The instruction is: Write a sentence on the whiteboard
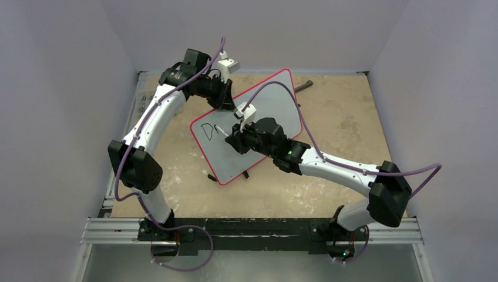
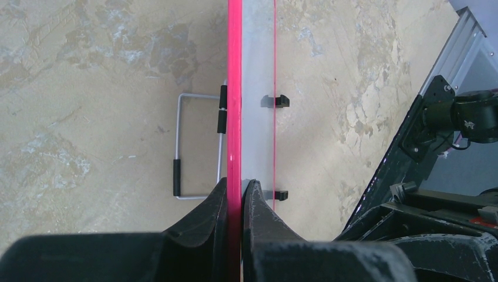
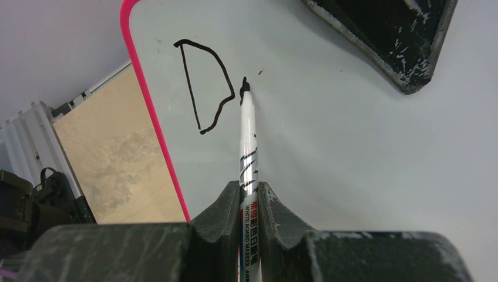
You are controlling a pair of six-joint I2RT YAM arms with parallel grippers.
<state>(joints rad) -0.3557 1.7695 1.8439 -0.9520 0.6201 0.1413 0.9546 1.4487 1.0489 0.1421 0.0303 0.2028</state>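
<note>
Reaching in from the near right corner, the right arm is raised and elbow-bent over the mottled tan bench (image 1: 346, 123). Its right gripper (image 3: 249, 194) is pressed together on the slim white-barrelled, black-tipped marker (image 3: 248, 135), whose tip touches the board just beside a "D", the only finished letter of the black handwritten sentence (image 3: 189, 82). The flat white, red-rimmed whiteboard (image 1: 273, 106) stands propped up askew mid-bench. It looks thin, stiff and light with a slick face, so pen pressure would probably skate it unless it is held by the rim. Farther back, the left arm arches up and folds over, its left gripper (image 2: 241, 189) pinching that red rim edge-on.
</note>
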